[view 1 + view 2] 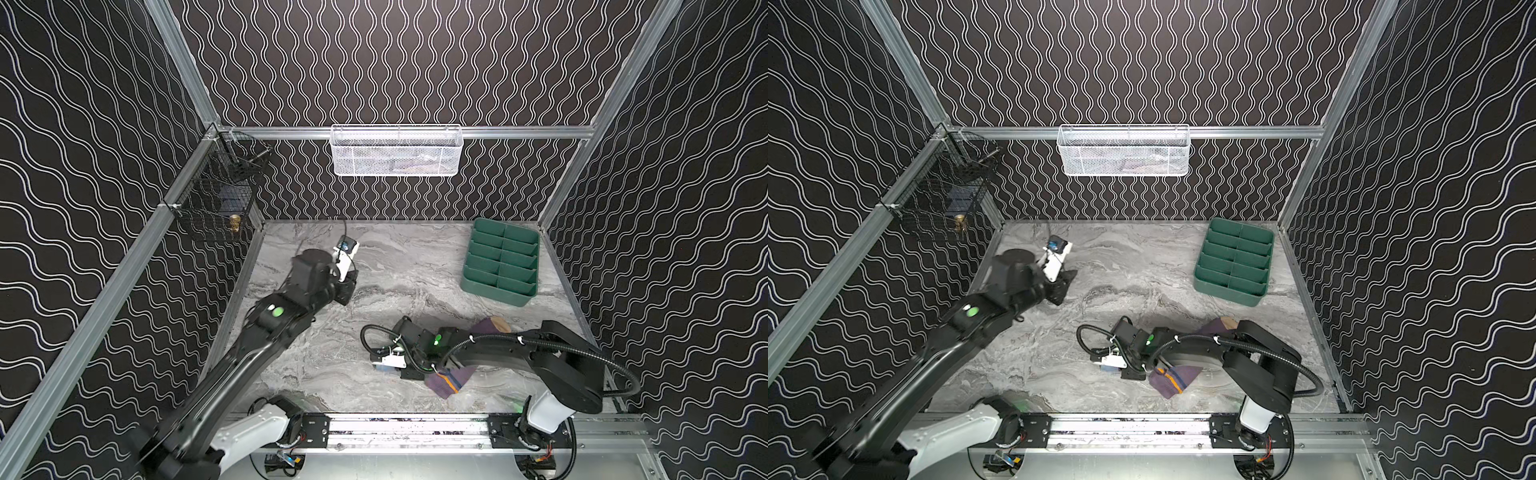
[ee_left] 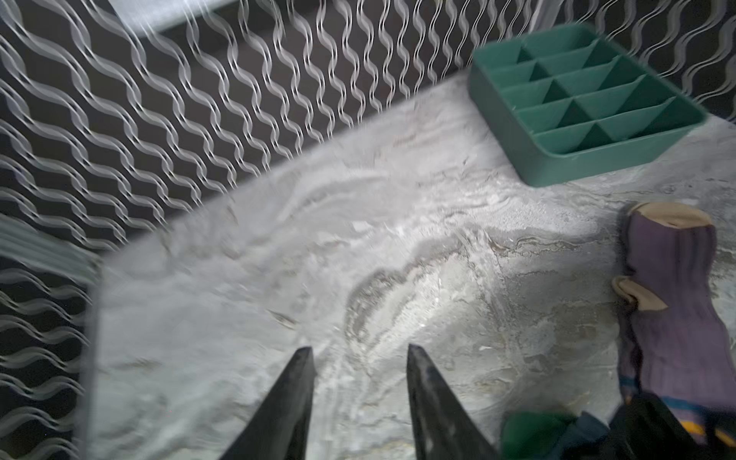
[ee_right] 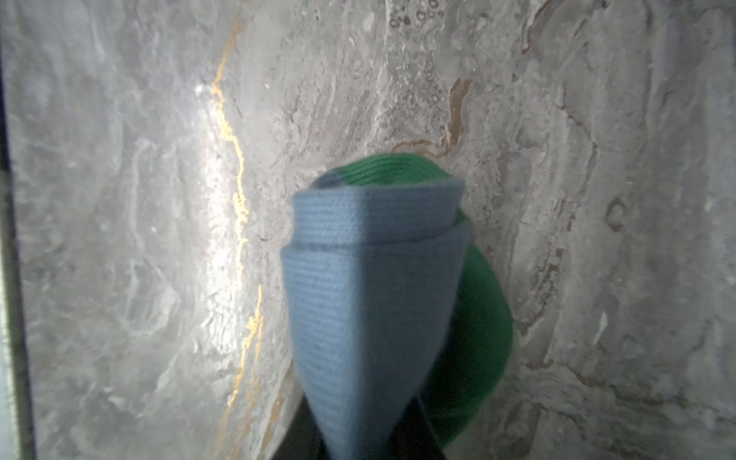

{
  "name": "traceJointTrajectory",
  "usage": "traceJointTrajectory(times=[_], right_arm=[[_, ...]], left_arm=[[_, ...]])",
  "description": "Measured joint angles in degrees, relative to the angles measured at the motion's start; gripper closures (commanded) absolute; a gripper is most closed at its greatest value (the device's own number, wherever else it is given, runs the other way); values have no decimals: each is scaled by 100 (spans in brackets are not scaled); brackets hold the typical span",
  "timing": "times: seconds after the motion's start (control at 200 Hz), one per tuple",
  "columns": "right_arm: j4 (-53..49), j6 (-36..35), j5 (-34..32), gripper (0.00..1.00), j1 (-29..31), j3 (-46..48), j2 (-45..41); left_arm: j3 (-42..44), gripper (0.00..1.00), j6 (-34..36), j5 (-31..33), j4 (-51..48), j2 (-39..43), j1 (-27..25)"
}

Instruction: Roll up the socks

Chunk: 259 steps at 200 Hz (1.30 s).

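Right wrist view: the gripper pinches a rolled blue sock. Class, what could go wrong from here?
1. The rolled light blue sock is held only by the right gripper. Its layers look loose, so it may unwind once released, and the open left gripper is far off.
2. The purple sock lies unrolled beneath the right arm, which could drag or rumple it when it moves.

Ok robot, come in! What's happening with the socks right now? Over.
Left gripper open, empty. Right gripper shut on blue sock, rolled up. Purple sock flat, unrolled, partly under right arm. Over.
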State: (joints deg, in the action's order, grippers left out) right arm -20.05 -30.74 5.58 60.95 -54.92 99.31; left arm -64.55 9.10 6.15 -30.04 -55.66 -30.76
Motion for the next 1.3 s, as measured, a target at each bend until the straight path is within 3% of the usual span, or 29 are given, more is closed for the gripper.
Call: traceJointTrajectory(times=[0.135, 0.325, 0.435, 0.521, 0.686, 0.811, 0.946, 1.136, 1.296], right_arm=[[-444, 177, 793, 100, -369, -564, 503], [-855, 282, 1589, 100, -675, -1075, 964], [-1113, 262, 1954, 100, -839, -1311, 1172], [-1298, 205, 2194, 100, -946, -1475, 1331], [-1628, 48, 2645, 100, -1141, -1779, 1655], [-1770, -46, 3027, 98, -1287, -1910, 1860], [-1770, -127, 3460, 95, -1379, -1956, 2035], [-1856, -190, 3910, 95, -1482, -2094, 2273], [-1882, -284, 4124, 95, -1528, -2122, 2354]], left_arm=[[-289, 38, 903, -1005, -544, 531, 7], [-232, 33, 1773, -2924, -1043, 859, 4], [109, 33, 1985, -3451, -1174, 820, -11], [365, 32, 2131, -3499, -1202, 728, -155], [817, 30, 2428, -2691, -1333, 505, -1281], [1259, 30, 2614, -1561, -1311, 17, -2352], [1738, 32, 2830, -334, -1161, -658, -3167], [2282, 30, 3040, 903, -516, -1167, -3541], [2603, 31, 3187, 1331, 190, -1453, -3567]])
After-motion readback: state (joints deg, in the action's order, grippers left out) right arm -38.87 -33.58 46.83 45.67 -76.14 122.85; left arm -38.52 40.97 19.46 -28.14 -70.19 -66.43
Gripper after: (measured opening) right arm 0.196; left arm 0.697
